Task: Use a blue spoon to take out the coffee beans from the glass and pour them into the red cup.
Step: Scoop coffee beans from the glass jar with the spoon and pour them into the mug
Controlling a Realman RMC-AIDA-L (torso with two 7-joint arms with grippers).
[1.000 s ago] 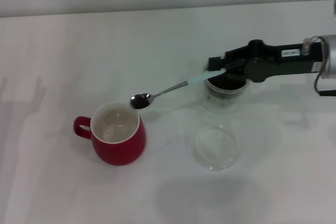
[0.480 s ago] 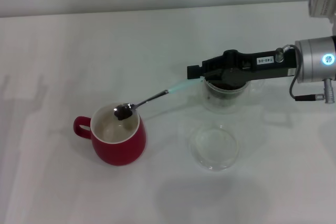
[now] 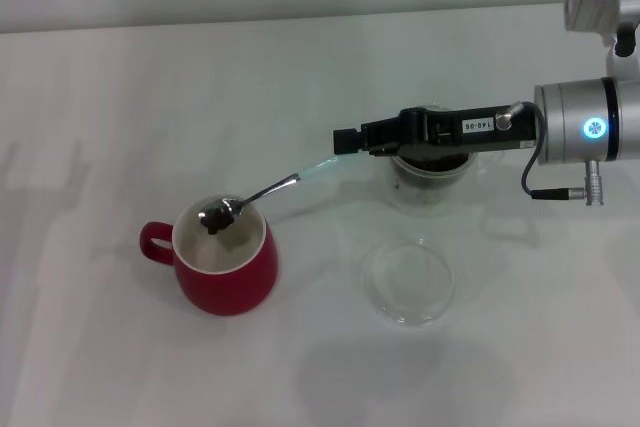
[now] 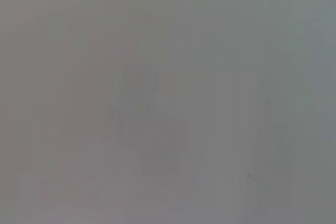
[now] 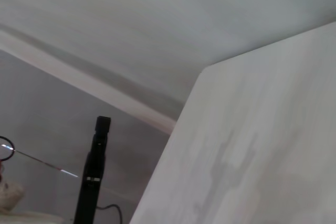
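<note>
The right gripper [image 3: 352, 138] has moved further left, clamped on the blue spoon [image 3: 262, 191]. Its bowl now sits lower inside the red cup [image 3: 225, 256], tilted, with coffee beans [image 3: 214, 222] on it. The glass [image 3: 431, 179] stands beneath the arm on the worktop [image 3: 120, 107]. Only the head view shows these; the left gripper appears nowhere.

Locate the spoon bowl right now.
In the head view, the blue spoon has its bowl over the red cup opening, left of the glass, with beans on it; the right gripper holds its handle.
</note>
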